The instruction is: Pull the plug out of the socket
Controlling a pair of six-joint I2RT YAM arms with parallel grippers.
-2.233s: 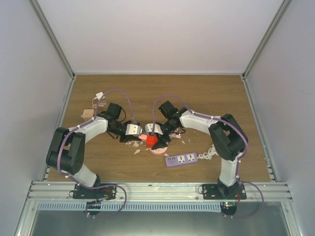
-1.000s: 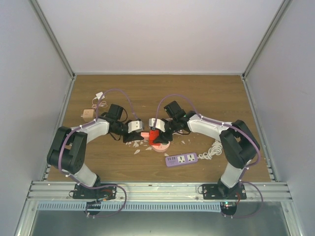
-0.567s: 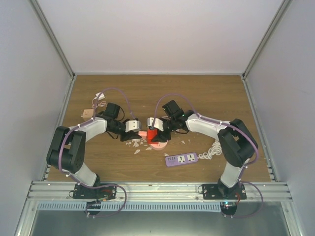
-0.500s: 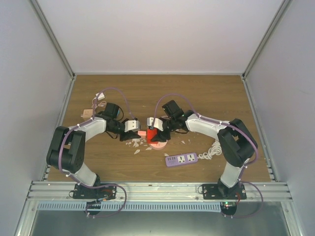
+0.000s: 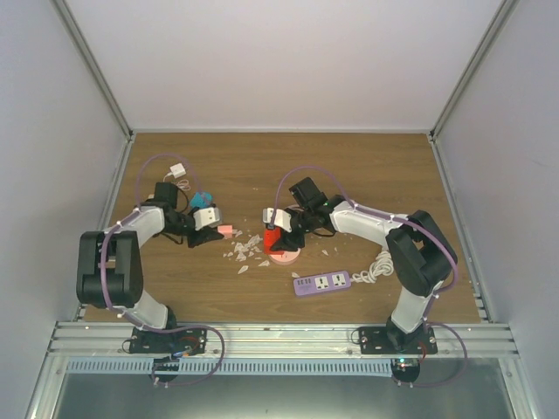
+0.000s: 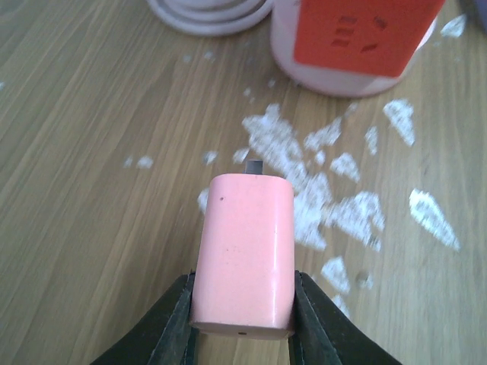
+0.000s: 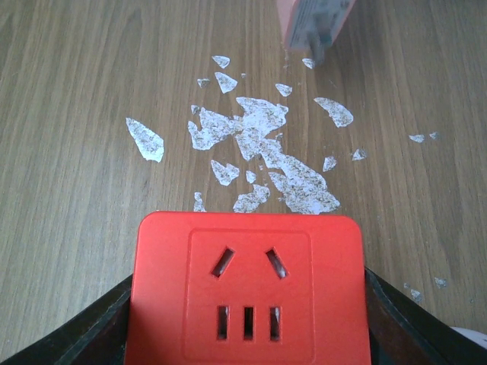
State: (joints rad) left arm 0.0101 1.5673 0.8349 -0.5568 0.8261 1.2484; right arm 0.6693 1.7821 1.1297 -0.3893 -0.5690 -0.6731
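While overhead blurs them, wrist views show plug (image 6: 243, 255) clear of socket (image 7: 247, 300).

You have two arms, the left arm (image 5: 140, 229) and the right arm (image 5: 376, 223). Each one has white shells and big black joints. A thin purple cable (image 5: 301, 172) loops along each arm. Each arm stands on a black base (image 5: 393, 339) on a metal rail. The fingers (image 6: 171, 334) are black, with a white block behind them.
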